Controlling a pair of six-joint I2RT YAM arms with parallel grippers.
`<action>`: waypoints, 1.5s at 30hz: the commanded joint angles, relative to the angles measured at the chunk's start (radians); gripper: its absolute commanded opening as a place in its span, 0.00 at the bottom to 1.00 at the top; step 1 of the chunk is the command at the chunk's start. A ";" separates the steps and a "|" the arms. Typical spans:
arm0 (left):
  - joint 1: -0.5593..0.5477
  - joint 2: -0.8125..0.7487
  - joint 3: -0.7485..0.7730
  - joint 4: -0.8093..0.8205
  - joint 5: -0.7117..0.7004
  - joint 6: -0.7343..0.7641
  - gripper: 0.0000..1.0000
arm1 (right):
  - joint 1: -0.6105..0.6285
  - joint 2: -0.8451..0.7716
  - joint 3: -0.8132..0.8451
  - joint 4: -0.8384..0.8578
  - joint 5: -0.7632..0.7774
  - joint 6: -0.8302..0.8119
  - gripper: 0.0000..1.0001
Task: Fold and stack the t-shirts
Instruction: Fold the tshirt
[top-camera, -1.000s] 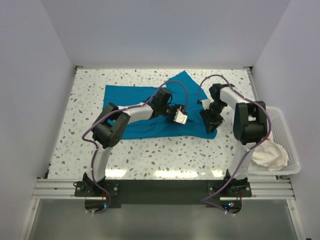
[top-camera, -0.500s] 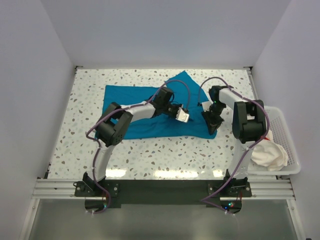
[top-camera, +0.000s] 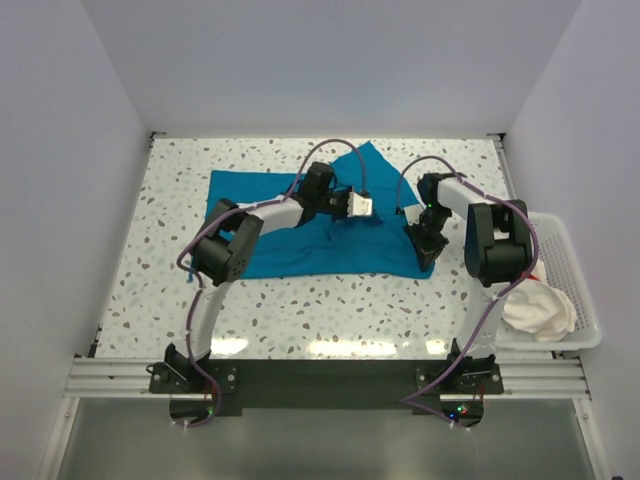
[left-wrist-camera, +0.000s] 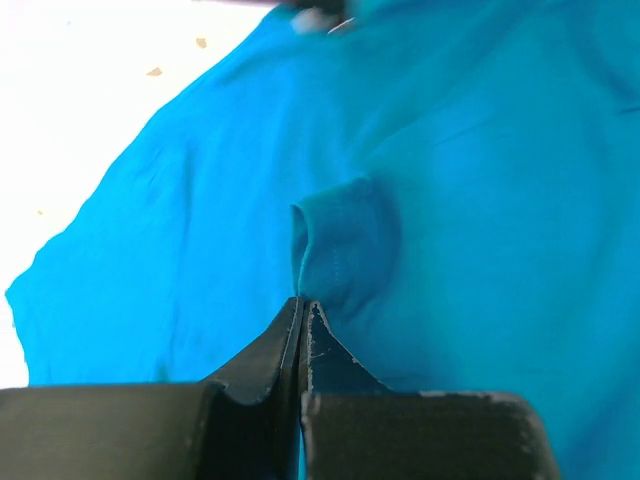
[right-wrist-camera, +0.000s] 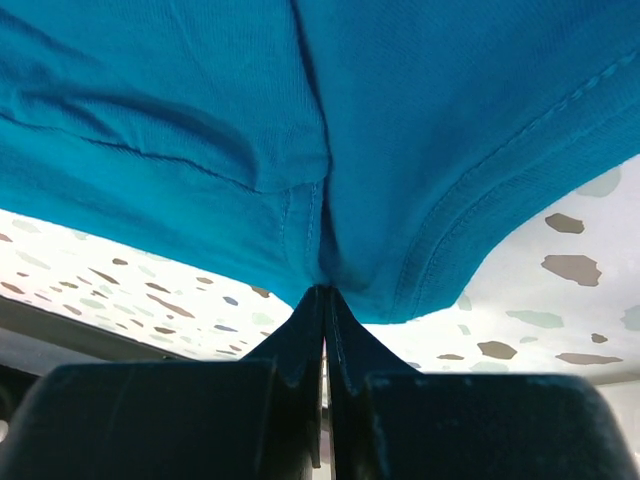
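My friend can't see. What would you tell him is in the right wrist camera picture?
The right claw is pinched shut on the stitched edge of a teal-blue t-shirt, which fills most of the picture. The white speckled table shows below the cloth.

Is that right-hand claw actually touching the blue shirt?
Touching. In the right wrist view, the right gripper has its fingers shut on a pinched fold of the blue t-shirt.
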 joint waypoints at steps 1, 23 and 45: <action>0.022 0.028 0.059 0.115 -0.059 -0.125 0.00 | -0.002 -0.002 0.000 0.009 0.034 0.003 0.00; 0.693 -0.484 -0.121 -1.028 -0.148 -0.172 0.47 | -0.002 0.019 0.060 -0.003 0.105 -0.097 0.00; 0.784 -0.530 -0.650 -0.858 -0.547 -0.098 0.39 | 0.012 0.057 0.020 0.002 0.218 -0.201 0.00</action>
